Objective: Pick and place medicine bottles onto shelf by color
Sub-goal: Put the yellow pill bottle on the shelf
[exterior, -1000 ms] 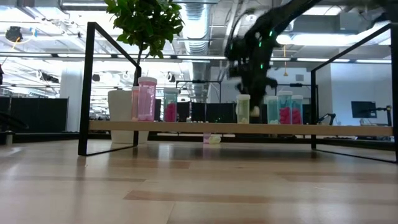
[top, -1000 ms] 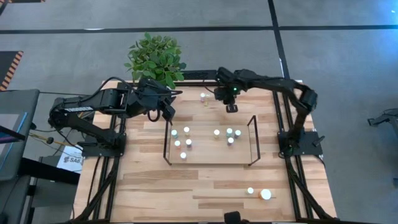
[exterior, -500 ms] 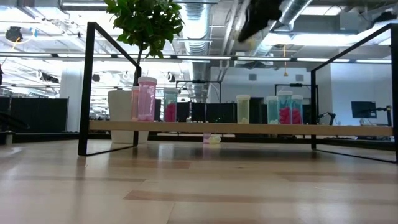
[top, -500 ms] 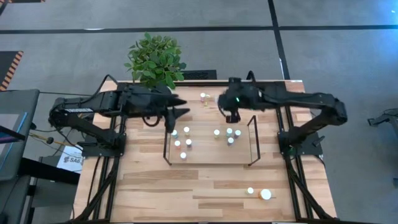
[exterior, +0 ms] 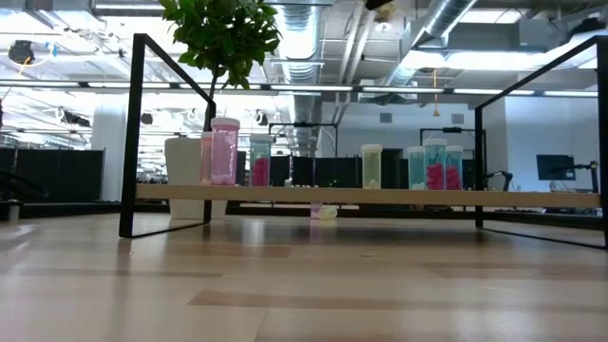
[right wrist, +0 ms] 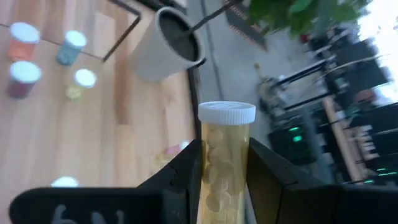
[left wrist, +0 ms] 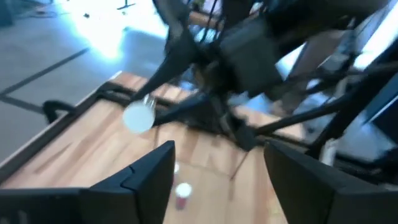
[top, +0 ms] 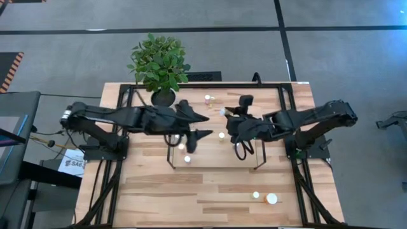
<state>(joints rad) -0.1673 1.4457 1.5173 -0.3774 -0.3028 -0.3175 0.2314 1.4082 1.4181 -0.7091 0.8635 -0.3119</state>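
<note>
My right gripper [top: 229, 116] hangs above the shelf [top: 245, 164], shut on a yellow medicine bottle [right wrist: 224, 163] with a white cap [top: 222, 112]. My left gripper [top: 202, 127] stands open over the shelf's left part with nothing between its fingers, facing the held bottle [left wrist: 138, 116]. Several other medicine bottles [exterior: 429, 167] stand on the shelf board [exterior: 361, 196], pink ones at the left and teal ones at the right. In the low view both grippers are above the picture. My right gripper pinches the yellow bottle's body [right wrist: 219, 177] between its two fingers, below the cap. The cap end [right wrist: 227, 112] sticks out past the fingers [right wrist: 183, 168]. The fingers come slanting down from the table's right. The bottle is lifted clear above the shelf, tipped well over with its cap toward my left gripper.
A potted plant [top: 159, 63] in a white pot [right wrist: 171, 46] stands at the far left edge. Two bottles sit on the table behind the shelf, two more [top: 264, 197] near the front right. Black wire frames [top: 258, 143] rise at the shelf's ends.
My right gripper has risen from behind the shelf and swung toward the near side over the shelf, carrying the yellow bottle. My left gripper has gone toward the table's right over the shelf's left part, tipped closer to level, and its fingers stand wider apart.
</note>
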